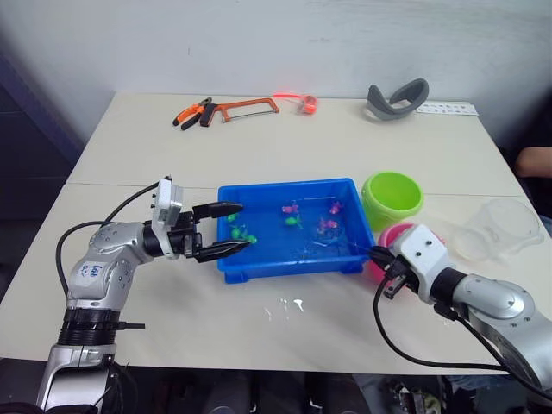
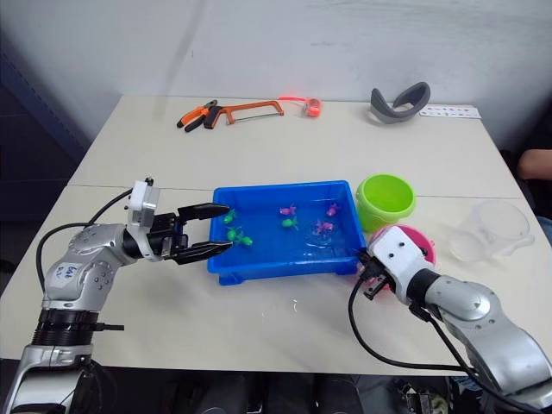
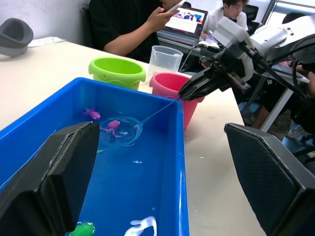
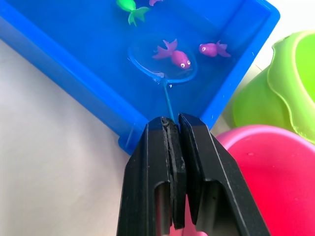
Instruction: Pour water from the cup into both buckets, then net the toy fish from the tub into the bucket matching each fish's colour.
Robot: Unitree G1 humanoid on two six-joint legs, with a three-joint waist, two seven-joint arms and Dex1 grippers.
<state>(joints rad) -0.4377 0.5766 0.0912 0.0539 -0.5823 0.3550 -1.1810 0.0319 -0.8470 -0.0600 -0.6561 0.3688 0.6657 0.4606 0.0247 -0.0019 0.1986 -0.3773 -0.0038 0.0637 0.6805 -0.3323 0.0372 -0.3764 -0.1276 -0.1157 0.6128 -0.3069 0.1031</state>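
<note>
1. We find the right gripper (image 4: 172, 129) pinched tight on the handle of the net (image 4: 163, 65), with no gap between its fingers.
2. From that grip, the handle runs forward over the near wall of the tub (image 1: 226, 263); the hoop lies in the water beyond, with a pink fish (image 4: 173, 54) inside its rim.
3. A second pink fish (image 4: 213, 48) lies just outside the hoop, and a green fish (image 4: 129, 8) further off.
4. The pink bucket (image 4: 275, 172) sits right beside the gripper; the green bucket (image 1: 392, 197) stands past it.
5. The cup (image 1: 498, 226) stands beyond the pink bucket, away from the tub.
6. The left gripper (image 1: 226, 229) is spread wide and empty, its fingertips over the tub's far end from the net.
</note>
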